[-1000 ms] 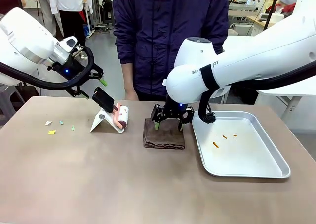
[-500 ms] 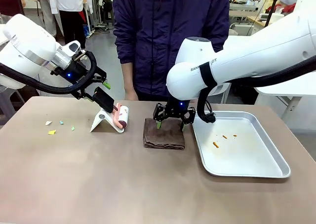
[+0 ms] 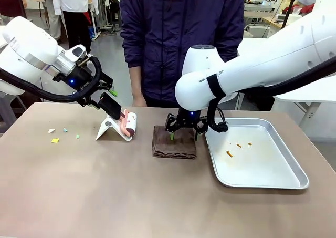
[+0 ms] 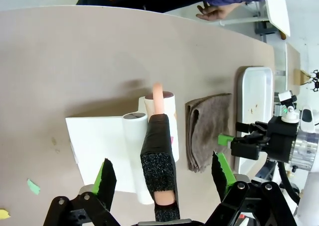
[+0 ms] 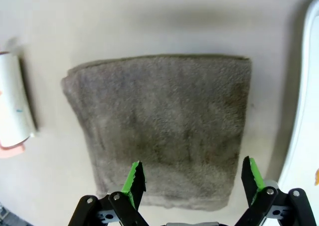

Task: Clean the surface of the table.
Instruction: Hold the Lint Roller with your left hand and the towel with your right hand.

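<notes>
— Two grippers to log. Front view first: where do they sit?
— The left gripper (image 3: 100, 95) is at the far left of the table (image 3: 105, 196), right at the upper end of the black handle (image 3: 110, 105) of the lint roller (image 3: 130, 125). The roller leans on its white stand (image 3: 107, 128). The right gripper (image 3: 184, 135) points down at the folded brown towel (image 3: 174, 147), mid-table. Touching or just above: cannot tell. The table's brownish top spans the whole foreground, with a person (image 3: 181, 38) standing at its far side.
— Anything else on the top?
— A few paper scraps (image 3: 55, 140) near the left edge. The silver tray (image 3: 268, 169) lies just right of the towel, with orange crumbs (image 3: 229, 154) in it.
— Left wrist view, jaws?
— Spread wide. The handle lies between the two green-padded fingers (image 4: 106, 178) with a gap on each side, neither pad on it. Roller, stand and towel are beyond, all on the table.
— Right wrist view?
— Jaws wide apart here too, nothing clamped. One of the fingertips (image 5: 133, 178) is over the towel, the other just past its side edge, toward the tray's rim. The towel lies flat and folded, with the roller's end at picture left.
</notes>
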Tool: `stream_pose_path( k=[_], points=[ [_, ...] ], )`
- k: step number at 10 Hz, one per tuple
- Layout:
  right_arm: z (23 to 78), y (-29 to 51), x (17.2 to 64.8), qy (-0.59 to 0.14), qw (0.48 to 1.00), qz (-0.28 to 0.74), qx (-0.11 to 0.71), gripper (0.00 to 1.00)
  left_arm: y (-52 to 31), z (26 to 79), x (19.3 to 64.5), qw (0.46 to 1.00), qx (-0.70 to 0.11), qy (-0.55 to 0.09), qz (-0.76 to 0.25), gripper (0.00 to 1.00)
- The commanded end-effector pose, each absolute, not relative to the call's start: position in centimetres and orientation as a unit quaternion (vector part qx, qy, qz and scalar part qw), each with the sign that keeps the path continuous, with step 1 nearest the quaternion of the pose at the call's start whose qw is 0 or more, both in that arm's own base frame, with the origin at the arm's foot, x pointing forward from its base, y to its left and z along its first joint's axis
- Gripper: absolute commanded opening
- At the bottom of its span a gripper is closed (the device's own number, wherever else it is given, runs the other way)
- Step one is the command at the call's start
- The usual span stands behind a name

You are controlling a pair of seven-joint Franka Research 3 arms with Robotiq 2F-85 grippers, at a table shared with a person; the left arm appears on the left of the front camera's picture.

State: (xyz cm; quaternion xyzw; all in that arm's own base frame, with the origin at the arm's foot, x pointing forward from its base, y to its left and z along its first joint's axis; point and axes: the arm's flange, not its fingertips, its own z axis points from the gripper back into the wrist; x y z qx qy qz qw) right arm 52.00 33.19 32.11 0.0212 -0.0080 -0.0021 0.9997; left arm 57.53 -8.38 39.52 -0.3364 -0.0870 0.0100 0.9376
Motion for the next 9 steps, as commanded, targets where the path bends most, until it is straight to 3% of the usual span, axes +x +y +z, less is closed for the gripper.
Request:
stream_pose_path(
  k=[1,8,9],
  points=[
    [31.7,34.0,52.6,-0.022,1.0,-0.01,-0.02,1.0,-8.0,39.5,56.8,0.934,-0.347,-0.09,-0.007,1.0],
    [29.8,33.1,53.4,-0.018,0.999,-0.028,0.035,1.0,-8.0,39.2,56.8,0.932,-0.349,-0.095,-0.019,1.0],
    [29.7,33.0,53.5,-0.015,0.999,-0.028,0.039,0.49,-8.0,39.3,56.8,0.931,-0.35,-0.101,-0.019,0.4]
  ],
)
